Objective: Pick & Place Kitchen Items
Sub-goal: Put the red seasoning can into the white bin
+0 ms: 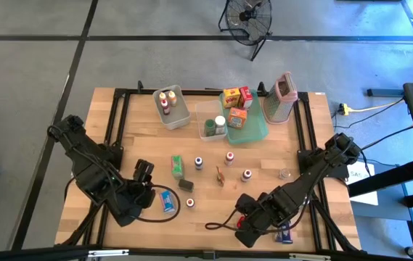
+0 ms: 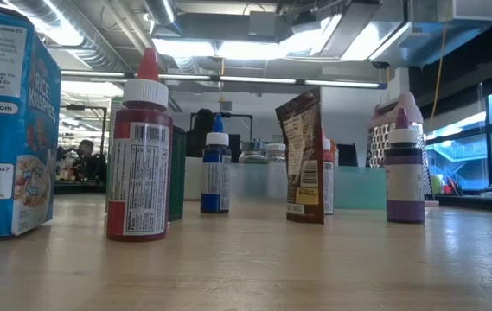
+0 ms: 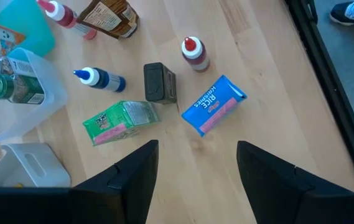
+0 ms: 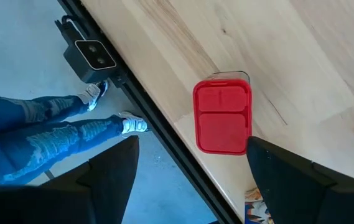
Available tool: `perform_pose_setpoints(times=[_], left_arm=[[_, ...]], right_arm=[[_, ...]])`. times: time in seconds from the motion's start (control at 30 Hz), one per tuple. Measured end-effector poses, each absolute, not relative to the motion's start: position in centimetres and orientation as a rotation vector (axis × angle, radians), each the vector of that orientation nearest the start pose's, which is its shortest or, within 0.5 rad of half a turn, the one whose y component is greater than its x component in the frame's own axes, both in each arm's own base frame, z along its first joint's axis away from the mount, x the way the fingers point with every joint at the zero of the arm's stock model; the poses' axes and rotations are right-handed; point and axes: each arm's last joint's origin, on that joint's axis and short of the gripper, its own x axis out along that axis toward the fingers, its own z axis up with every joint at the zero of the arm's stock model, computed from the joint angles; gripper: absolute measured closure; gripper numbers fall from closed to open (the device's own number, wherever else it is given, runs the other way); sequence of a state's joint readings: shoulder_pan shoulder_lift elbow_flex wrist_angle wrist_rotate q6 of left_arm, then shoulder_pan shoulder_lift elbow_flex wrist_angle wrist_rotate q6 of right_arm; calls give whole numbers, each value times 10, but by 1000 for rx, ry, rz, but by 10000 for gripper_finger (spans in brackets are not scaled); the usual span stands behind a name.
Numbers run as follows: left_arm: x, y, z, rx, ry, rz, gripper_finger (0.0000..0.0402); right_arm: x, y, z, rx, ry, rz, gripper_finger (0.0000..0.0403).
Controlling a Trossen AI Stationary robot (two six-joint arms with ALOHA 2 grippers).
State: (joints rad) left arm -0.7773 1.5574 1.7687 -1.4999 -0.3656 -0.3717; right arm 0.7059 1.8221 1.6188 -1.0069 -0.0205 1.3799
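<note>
Left gripper (image 3: 192, 165) over near-left part of wooden table (image 1: 300, 196), fingers spread apart, nothing between them; blue packet (image 3: 214, 104) standing upright just ahead, apart from both fingers. Dark small box (image 3: 159, 82) and green packet (image 3: 121, 121) beside blue packet; blue-capped bottle (image 3: 99, 78) and red-capped bottle (image 3: 194, 53) standing nearby. Right gripper (image 4: 189, 168) at near table edge, fingers wide apart, holding nothing; red-lidded jar (image 4: 222, 117) standing on table just beyond fingertips, untouched. Legs of a person (image 4: 46, 140) in jeans on floor past table edge. Further kitchen items: small bottles in clear bin (image 1: 180, 119), green jar in second clear bin (image 1: 205, 110), orange and red boxes on teal tray (image 1: 257, 132). Grey box grater with pink handle (image 1: 281, 101) at far right of table
</note>
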Motion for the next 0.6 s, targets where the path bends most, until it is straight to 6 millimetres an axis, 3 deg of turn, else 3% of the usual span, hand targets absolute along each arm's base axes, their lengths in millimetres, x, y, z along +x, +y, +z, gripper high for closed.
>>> perform_pose_setpoints(times=[0.6], left_arm=[[202, -184, 387, 351, 1093, -150, 190]], right_arm=[[291, 231, 278, 790, 1327, -275, 100]])
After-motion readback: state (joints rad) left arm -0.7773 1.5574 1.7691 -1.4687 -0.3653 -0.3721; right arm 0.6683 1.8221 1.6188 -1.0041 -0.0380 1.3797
